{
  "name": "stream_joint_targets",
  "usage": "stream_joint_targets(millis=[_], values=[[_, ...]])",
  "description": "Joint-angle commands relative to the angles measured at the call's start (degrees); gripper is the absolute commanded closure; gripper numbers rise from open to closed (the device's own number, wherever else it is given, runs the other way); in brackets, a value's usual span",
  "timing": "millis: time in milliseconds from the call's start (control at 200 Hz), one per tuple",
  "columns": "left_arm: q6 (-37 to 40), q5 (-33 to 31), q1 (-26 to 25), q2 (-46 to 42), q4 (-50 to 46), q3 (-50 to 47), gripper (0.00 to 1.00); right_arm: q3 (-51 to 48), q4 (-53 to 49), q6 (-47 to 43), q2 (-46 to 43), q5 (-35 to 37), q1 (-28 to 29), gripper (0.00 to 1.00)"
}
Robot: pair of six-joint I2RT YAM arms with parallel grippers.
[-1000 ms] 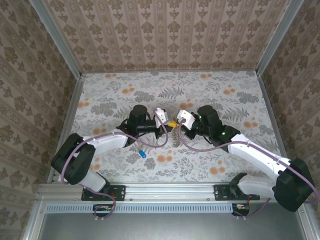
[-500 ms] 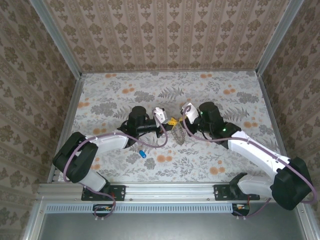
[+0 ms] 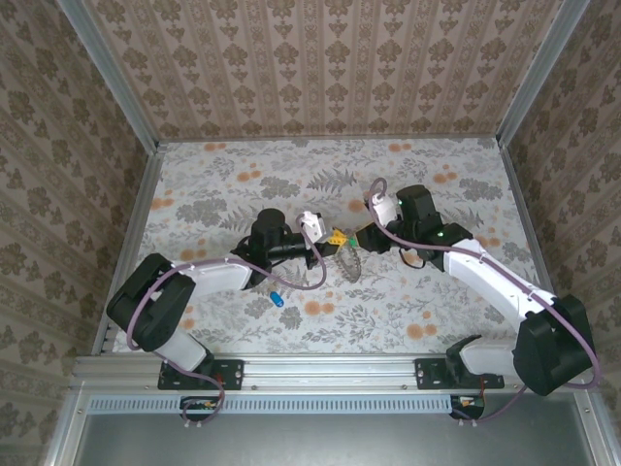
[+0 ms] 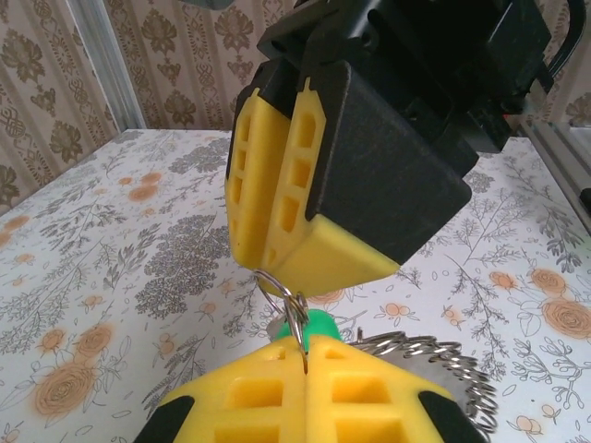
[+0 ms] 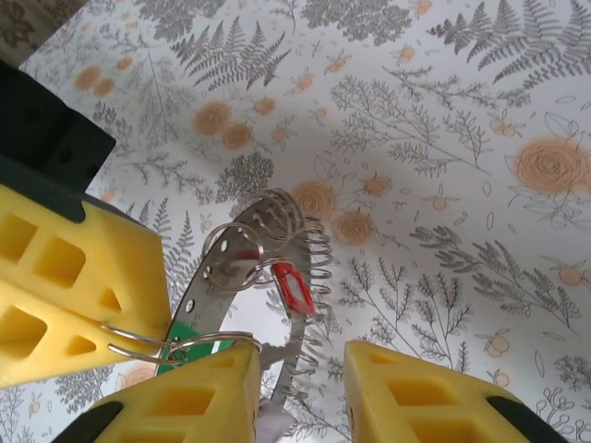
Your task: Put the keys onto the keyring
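Though busy — floral table [image 3: 408,311], damask walls [image 3: 330,68]

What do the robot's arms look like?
The left arm and right arm are white with black joints and looping purple cables. The left tool and right tool are black, with chunky yellow fingers full of square holes. A green light dots the right arm.
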Motion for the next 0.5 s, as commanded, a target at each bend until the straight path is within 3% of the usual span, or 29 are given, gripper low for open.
stream_joint_targets(millis=[0,120,210,335,495], values=[[-1.09,3.59,-0.39,-0.24,3.56,0.31,1.00,2.20,-3.24,-2.73,0.25,2.94,-0.78,0.68],[-1.08,4.00,-0.37,-0.45,3.06,0.55,1.00,3.01,-4.78,-4.01,-0.05,3.23,-1.56,0.69],[-1.01,4.14,-0.37,-0.77,2.92,0.68,1.00,3.68,-6.02,-5.43,0.11,-1.68,-2.04,0.80],[-1.19,4.50,-0.38,-0.93,3.50,0.85,1.00,4.67,-8.73,-5.54,2.48,-2.57,-2.04,0.81],[-1.71,4.32,-0.38,-0.51,3.99,1.04,1.00,4.11,-9.23,-5.06,1.31,1.57,-2.03,0.77]])
